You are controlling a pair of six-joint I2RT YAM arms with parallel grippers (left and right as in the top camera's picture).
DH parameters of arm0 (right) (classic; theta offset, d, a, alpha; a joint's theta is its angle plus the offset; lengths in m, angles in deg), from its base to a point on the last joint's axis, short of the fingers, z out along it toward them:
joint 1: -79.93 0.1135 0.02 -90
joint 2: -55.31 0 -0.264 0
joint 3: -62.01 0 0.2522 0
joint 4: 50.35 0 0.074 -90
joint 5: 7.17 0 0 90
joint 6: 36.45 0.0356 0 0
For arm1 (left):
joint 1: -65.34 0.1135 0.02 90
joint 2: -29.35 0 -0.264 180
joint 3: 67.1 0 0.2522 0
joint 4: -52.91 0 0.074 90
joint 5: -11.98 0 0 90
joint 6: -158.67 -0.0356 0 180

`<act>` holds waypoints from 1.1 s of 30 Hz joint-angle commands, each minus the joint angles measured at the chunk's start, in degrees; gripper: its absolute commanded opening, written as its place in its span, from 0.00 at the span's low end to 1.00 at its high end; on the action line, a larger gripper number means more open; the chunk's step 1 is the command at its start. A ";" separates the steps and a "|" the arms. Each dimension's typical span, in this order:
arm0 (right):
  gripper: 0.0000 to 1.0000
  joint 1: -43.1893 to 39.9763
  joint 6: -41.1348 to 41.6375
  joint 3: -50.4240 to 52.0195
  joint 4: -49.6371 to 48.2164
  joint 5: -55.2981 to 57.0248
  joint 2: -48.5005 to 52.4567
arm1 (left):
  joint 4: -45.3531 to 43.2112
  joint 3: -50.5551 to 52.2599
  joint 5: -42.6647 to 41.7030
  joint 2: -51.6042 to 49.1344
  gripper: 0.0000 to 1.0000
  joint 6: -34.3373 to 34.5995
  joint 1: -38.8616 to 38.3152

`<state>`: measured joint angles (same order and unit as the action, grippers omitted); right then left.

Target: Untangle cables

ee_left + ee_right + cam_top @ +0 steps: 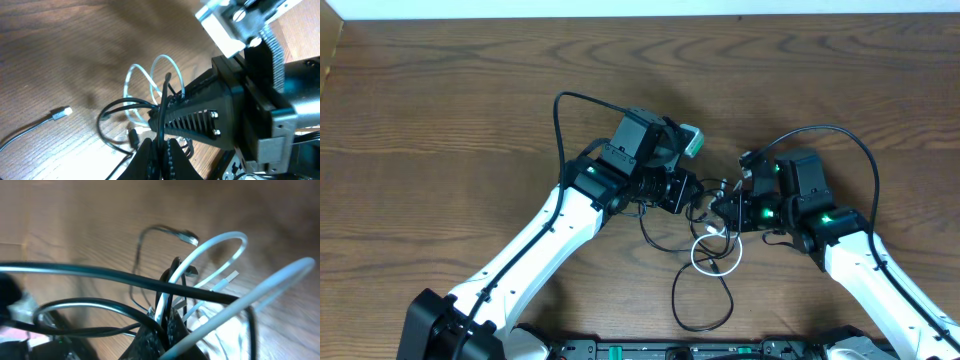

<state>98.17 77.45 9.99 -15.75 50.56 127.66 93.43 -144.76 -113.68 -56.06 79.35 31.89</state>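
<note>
Left gripper [161, 159]: fingers pressed together, pinching black cable [164, 100]; strand runs straight out past tips. Right gripper [162, 336]: clamped on white cable [205, 248], black strand beside it at tips. Grippers nearly tip to tip. Slack white and black loops lie on table [470, 90] just under both, trailing toward arm bases.

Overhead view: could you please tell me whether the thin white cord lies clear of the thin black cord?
No, the thin white cord loops across the thin black cord, so the two overlap.
</note>
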 commanded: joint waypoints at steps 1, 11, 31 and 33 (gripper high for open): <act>0.01 0.17 -0.39 -0.13 2.95 6.69 -0.61 | 0.09 -0.22 0.09 1.64 0.08 0.87 1.31; 0.01 0.17 -0.37 -0.13 8.92 15.65 -0.61 | -2.16 -0.44 -7.67 11.13 0.07 7.72 11.37; 0.01 0.17 1.25 -0.13 1.73 3.19 -0.61 | 8.98 -0.35 -6.75 6.19 0.17 6.51 7.50; 0.01 0.17 2.40 -0.13 1.18 3.17 -0.61 | 10.05 -0.35 -6.73 5.20 0.17 4.70 6.10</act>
<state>98.17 77.97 9.80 -13.98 56.09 127.40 102.61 -144.65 -120.11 -49.87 86.45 39.56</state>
